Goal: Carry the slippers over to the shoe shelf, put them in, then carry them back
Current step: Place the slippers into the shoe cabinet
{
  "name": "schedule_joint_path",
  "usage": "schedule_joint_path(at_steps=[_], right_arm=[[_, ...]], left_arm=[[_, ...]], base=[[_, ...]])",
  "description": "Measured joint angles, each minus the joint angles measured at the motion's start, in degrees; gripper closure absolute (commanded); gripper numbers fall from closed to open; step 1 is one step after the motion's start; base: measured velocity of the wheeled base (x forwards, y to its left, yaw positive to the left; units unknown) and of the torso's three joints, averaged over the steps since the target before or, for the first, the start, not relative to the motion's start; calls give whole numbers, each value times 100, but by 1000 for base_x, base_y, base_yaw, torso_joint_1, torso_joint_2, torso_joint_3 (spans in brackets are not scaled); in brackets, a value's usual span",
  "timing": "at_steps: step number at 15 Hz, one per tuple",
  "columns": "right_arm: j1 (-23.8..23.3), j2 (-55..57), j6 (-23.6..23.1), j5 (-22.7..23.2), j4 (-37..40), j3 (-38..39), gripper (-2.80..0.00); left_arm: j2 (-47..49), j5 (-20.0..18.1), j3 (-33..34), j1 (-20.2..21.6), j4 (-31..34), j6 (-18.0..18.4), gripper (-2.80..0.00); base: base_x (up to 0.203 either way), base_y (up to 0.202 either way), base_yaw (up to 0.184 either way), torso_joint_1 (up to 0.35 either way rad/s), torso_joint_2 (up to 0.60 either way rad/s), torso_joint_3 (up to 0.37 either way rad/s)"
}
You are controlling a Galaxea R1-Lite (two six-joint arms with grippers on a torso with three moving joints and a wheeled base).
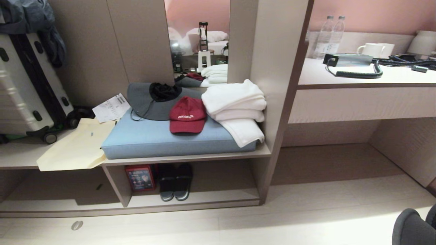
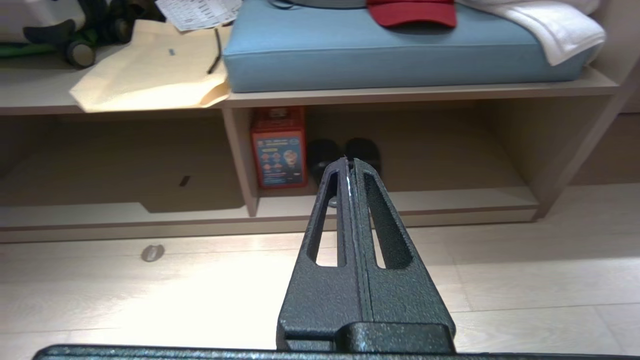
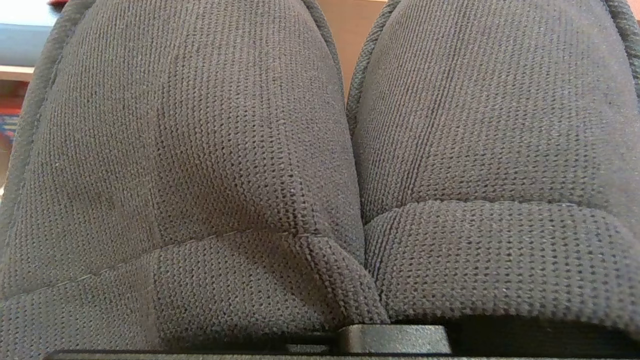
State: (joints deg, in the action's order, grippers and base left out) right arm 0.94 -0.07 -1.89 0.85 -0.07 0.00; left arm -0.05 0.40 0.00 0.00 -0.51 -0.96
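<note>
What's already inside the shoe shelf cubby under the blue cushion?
A dark pair of slippers and a red box beside the divider. Its back right corner is in view.

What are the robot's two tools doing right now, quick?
Left tool: shut, holding nothing, pointing at the shoe shelf.
Right tool: shut on the slippers, which fill its wrist view; its fingers are hidden.
</note>
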Motion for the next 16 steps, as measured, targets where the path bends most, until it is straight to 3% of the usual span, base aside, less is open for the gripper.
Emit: schedule_joint_path(at_steps=[9, 16], right_arm=[[-4, 0, -1, -1, 0, 0, 0], [-6, 0, -1, -1, 0, 0, 0]], left_arm=[[0, 4, 0, 0, 7, 12, 0], [0, 3, 0, 0, 5, 37, 0]], base=[[0, 185, -3, 3, 2, 3], [0, 10, -1, 0, 0, -1]])
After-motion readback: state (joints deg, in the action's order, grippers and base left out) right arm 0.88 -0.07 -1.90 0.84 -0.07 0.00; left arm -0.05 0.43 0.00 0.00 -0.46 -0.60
